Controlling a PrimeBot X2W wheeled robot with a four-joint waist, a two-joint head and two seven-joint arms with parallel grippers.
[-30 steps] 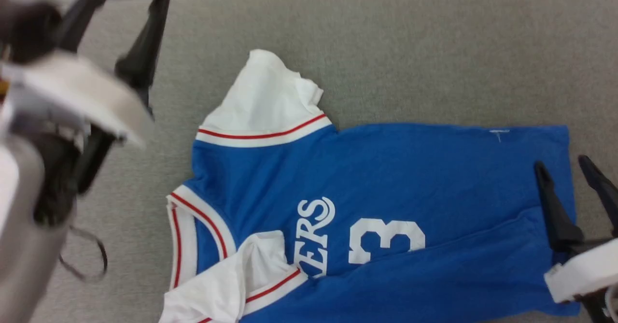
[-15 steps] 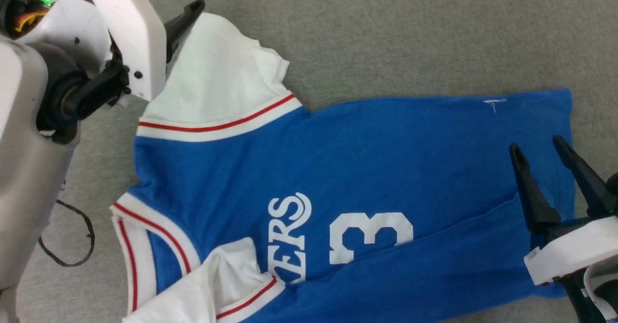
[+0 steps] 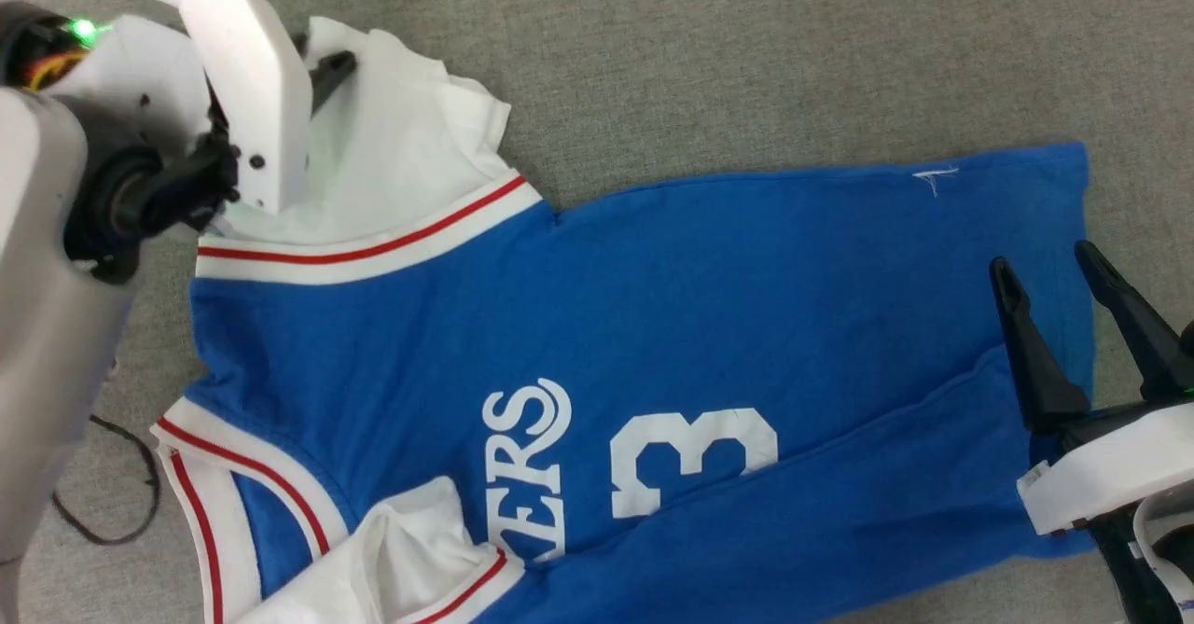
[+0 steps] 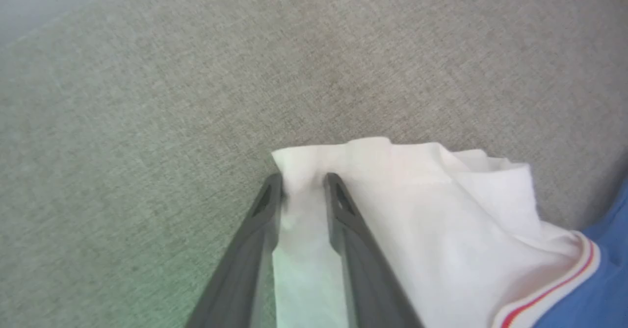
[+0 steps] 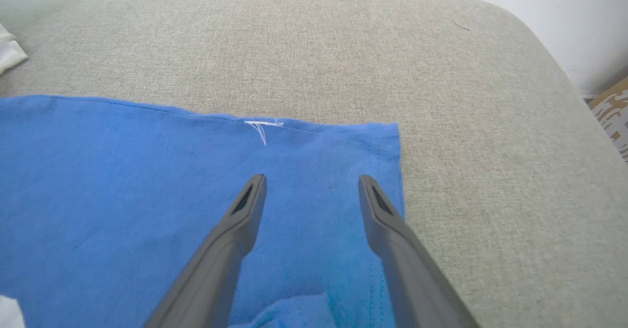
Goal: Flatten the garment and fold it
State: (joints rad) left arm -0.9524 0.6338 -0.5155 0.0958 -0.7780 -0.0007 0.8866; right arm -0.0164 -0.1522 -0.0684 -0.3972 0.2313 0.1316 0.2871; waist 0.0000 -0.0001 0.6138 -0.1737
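Note:
The garment (image 3: 653, 307) lies chest-up on the grey cloth surface, blue with white "ERS" and "3", collar at the lower left. Its upper white sleeve (image 3: 401, 167) is rumpled at the upper left. My left gripper (image 3: 317, 60) sits at that sleeve's outer edge. In the left wrist view the left gripper (image 4: 304, 181) has its fingers drawn in on a fold of the sleeve (image 4: 431, 210). My right gripper (image 3: 1042, 260) stands open over the hem at the right. In the right wrist view it (image 5: 311, 178) hovers above the blue hem corner (image 5: 343, 171).
The lower white sleeve (image 3: 410, 559) is folded in over the chest near the collar. A thin dark cable (image 3: 121, 512) loops on the surface at the lower left. The padded grey surface (image 5: 490, 122) curves down to its edge on the right, near a pale wall.
The head camera has shifted. My left gripper has come down onto the upper sleeve and narrowed its fingers on it, and the sleeve has bunched. The right gripper stays open over the hem.

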